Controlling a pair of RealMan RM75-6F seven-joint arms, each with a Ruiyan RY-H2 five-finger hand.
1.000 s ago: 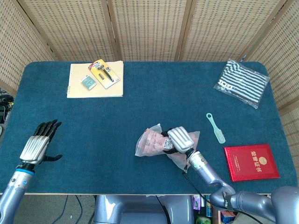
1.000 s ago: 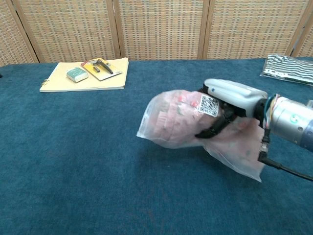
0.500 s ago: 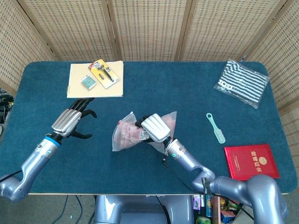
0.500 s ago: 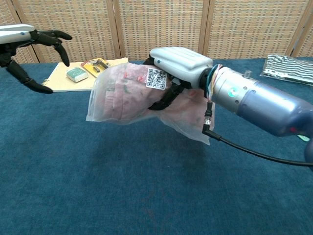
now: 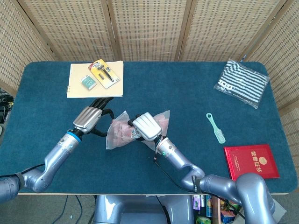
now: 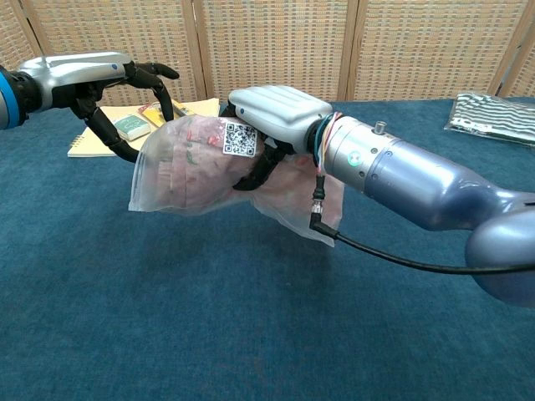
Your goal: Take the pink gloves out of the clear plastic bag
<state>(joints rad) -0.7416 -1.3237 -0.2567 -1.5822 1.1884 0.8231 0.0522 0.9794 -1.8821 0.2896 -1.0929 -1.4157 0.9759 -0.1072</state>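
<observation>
Bare blue worktop (image 5: 42, 116) lies around both robot hands. The right robot hand (image 6: 272, 113) grips the clear plastic bag (image 6: 180, 163) of pink gloves (image 5: 122, 132), lifted. The left robot hand (image 6: 92, 79), fingers spread and holding nothing, is just beside it; only the chest view shows the gap beneath.

The right hand (image 5: 145, 126) sits at the centre of the head view, its fingers curled around the clear plastic bag (image 6: 188, 163), its forearm running toward the lower right. The left hand (image 5: 90, 119) lies just left of it, its dark fingers (image 6: 150, 79) spread and curved near the bag's end, its arm stretching toward the lower left corner
</observation>
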